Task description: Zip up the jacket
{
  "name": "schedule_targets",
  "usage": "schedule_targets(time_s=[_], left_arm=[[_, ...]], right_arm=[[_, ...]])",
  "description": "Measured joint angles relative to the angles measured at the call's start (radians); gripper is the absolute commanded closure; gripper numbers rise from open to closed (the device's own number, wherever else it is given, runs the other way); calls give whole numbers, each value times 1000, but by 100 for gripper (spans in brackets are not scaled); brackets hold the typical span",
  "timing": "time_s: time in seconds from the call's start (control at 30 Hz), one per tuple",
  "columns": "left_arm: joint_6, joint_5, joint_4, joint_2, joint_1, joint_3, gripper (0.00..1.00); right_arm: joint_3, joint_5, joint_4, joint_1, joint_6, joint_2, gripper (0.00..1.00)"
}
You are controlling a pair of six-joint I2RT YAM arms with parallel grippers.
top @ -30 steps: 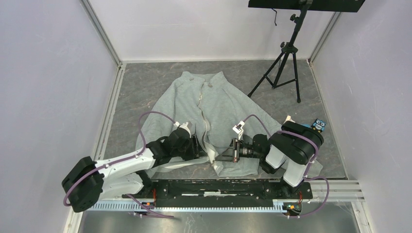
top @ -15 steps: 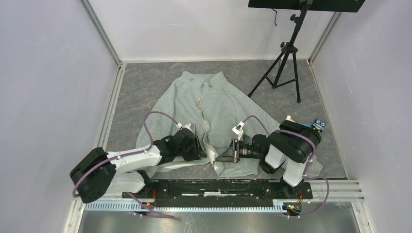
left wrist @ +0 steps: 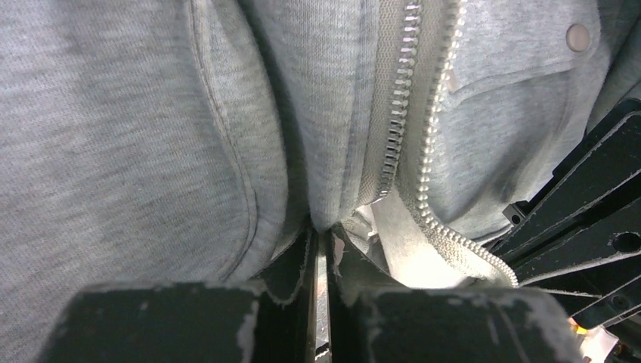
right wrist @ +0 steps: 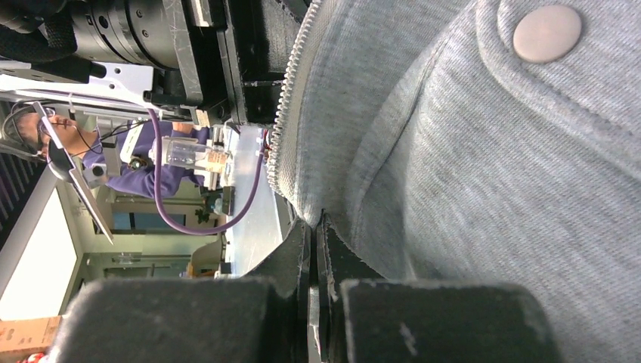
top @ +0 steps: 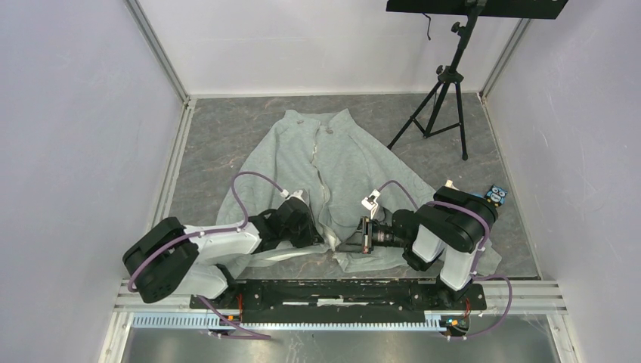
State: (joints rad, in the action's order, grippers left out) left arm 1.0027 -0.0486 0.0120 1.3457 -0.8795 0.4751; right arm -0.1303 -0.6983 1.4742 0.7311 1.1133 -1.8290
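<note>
You are working at the hem of the jacket (top: 332,162), which is lying front-up on the grey tabletop (top: 219,136). Its collar is pointing to the far side and its hem is sitting just ahead of the arm bases.

Your left hand (left wrist: 321,253) is pinching a fold of fleece just left of the zipper (left wrist: 401,113), with the fingers drawn nearly together on the cloth. Your right hand (right wrist: 312,246) is clamping just as narrowly on the opposite front panel, right beside that panel's row of teeth and below the pocket's snap button (right wrist: 547,32).

In the left wrist view the two rows of teeth are running apart, so the closing is probably not yet begun. The slider and its pull are not showing in any view.

The fleece is looking soft, limp and fairly light. It is likely to bunch and stretch rather than slide, and a grip in the loose pile will probably drag cloth without moving the teeth. The woven tape beside the teeth is looking like the firmer part, so you are better off holding there, close to the hem, where the two ends have to meet. Pulling hard on either side risks skewing the two halves out of line.
</note>
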Motion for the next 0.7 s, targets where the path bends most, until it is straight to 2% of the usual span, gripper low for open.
schedule_targets(time_s=[0.1,0.23,0.5,0.7], left_arm=[[-2,4,8,-24,0,-17,92],[-53,-5,46,-133,0,-96,93],[-280,-74,96,-343,1,-190,98],[-439,-109,219,-494,1,-299,98]], right_arm=[[0,0,0,0,-12,0,100],[0,-2,0,0,-50,1,100],[-21,-29,-10,0,-135,51,100],[-39,-62,-27,0,-158,87,100]])
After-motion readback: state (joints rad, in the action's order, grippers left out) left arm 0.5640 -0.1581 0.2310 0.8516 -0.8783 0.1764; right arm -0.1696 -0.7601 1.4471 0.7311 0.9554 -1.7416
